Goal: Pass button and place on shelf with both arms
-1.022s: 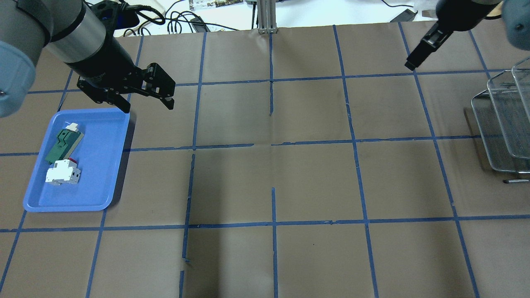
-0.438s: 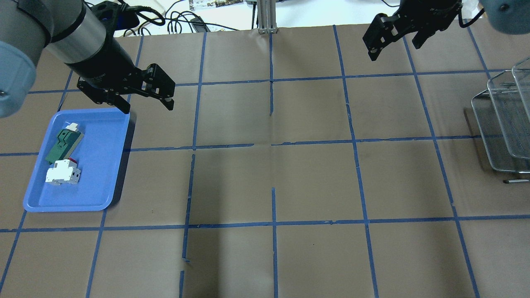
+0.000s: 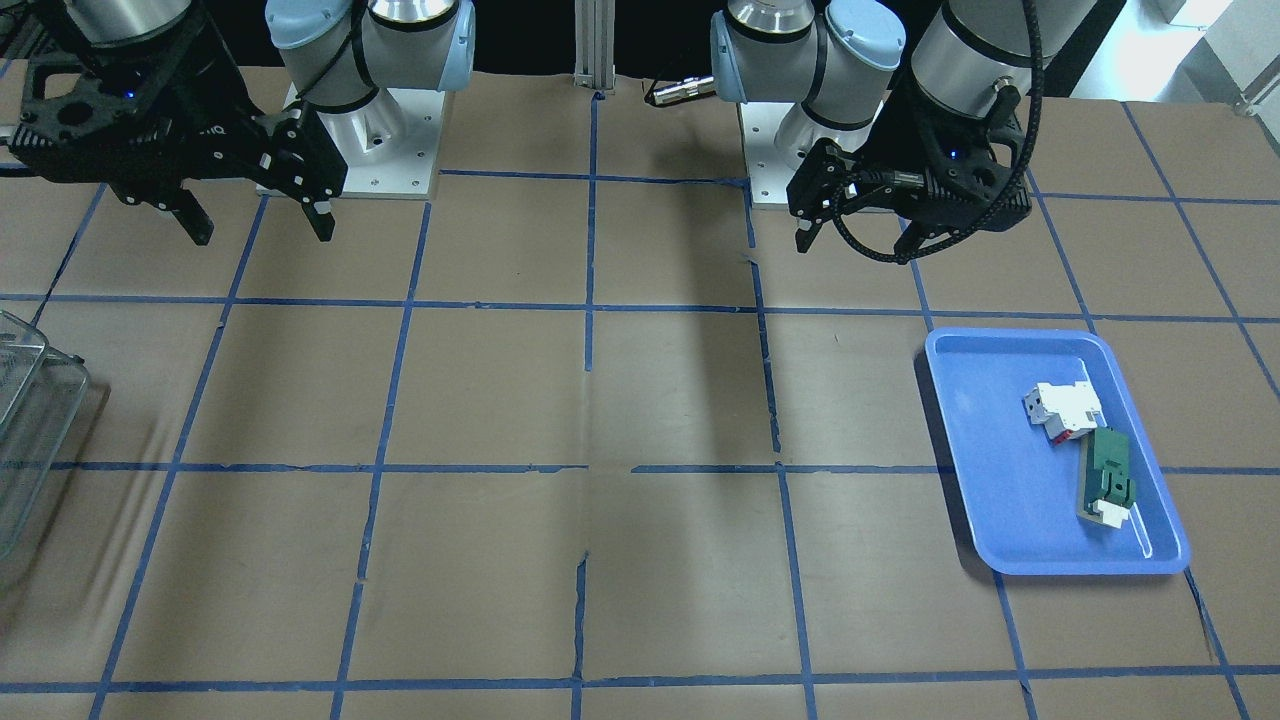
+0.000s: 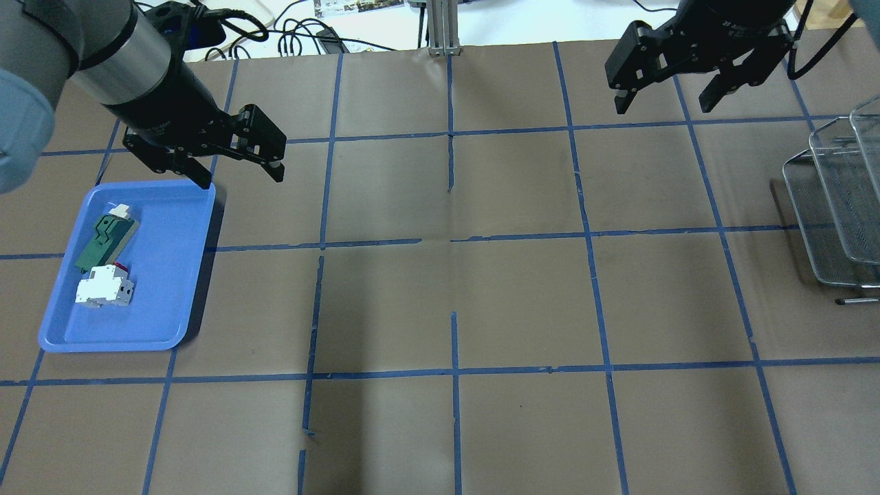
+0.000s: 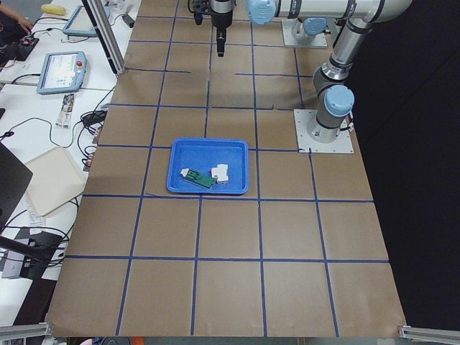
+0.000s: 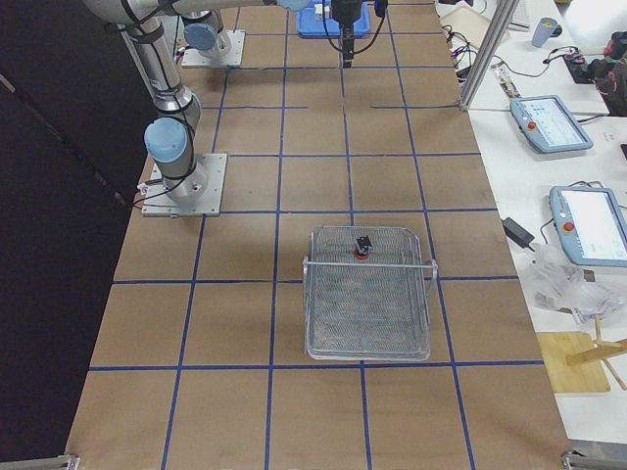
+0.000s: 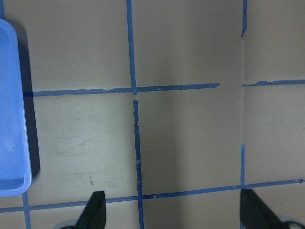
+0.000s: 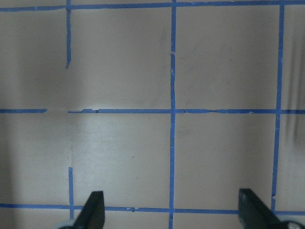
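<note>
The button [image 6: 361,245], with its red cap, sits inside the wire shelf [image 6: 367,304] near its far end, seen only in the exterior right view. My left gripper [image 4: 240,179] is open and empty, hovering just beyond the blue tray's far right corner; it also shows in the front view [image 3: 855,235] and in its wrist view [image 7: 175,212]. My right gripper [image 4: 663,108] is open and empty, high over the far right of the table, left of the shelf [image 4: 835,220]; it also shows in the front view [image 3: 262,236] and in its wrist view [image 8: 173,210].
The blue tray [image 4: 172,275] at the left holds a white block with a red part [image 4: 103,285] and a green-and-white flat piece [image 4: 106,237]. Blue tape lines grid the brown table. A metal post [image 4: 440,27] stands at the far edge.
My right gripper has turned from edge-on to show both open fingers and has shifted left and slightly down. My left gripper has barely moved.
</note>
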{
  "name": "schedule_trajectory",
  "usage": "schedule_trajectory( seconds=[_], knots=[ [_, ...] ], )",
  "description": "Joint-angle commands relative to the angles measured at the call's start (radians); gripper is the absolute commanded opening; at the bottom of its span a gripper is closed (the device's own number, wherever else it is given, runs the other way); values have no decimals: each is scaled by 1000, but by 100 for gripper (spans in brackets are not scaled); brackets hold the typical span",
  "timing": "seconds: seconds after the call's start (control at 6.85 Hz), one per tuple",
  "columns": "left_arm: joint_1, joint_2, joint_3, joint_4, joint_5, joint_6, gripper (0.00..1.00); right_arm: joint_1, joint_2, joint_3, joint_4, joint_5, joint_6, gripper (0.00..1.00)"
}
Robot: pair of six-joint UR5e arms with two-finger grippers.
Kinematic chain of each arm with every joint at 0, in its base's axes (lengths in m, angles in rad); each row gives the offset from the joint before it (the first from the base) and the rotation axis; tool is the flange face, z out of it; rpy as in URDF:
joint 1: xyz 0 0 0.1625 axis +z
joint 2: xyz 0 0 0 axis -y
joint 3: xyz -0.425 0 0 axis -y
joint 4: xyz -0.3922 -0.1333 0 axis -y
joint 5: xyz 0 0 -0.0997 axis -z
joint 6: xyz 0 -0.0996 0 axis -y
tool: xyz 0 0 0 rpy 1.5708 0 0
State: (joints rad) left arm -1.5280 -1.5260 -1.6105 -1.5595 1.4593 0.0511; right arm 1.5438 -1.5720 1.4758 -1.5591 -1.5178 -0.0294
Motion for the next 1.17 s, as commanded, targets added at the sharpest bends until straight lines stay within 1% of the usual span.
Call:
schedule_trajectory(
  seconds=[0.0,0.15,0.29,0.44,0.58,0.73,0.88,1.02],
  knots=[
    [0,-22,33,-4,86,-64,100,1,7,58,-81,-18,3,100],
    [-3,-29,41,1,76,-92,100,-11,10,51,-81,-24,3,100],
    [-7,-32,46,4,75,-93,100,-11,6,41,-55,-27,8,100],
    [-11,-34,44,10,73,-93,100,-10,13,8,-3,-31,8,100],
    [-12,-34,44,10,73,-94,100,-10,23,3,29,-79,2,100],
    [-14,-34,43,21,73,-93,100,-4,32,33,40,-106,11,100],
    [-15,-33,35,27,73,-90,100,-11,23,20,22,-91,3,100],
    [-20,-29,31,27,75,-83,100,-7,18,-6,30,-88,5,100]
  ],
)
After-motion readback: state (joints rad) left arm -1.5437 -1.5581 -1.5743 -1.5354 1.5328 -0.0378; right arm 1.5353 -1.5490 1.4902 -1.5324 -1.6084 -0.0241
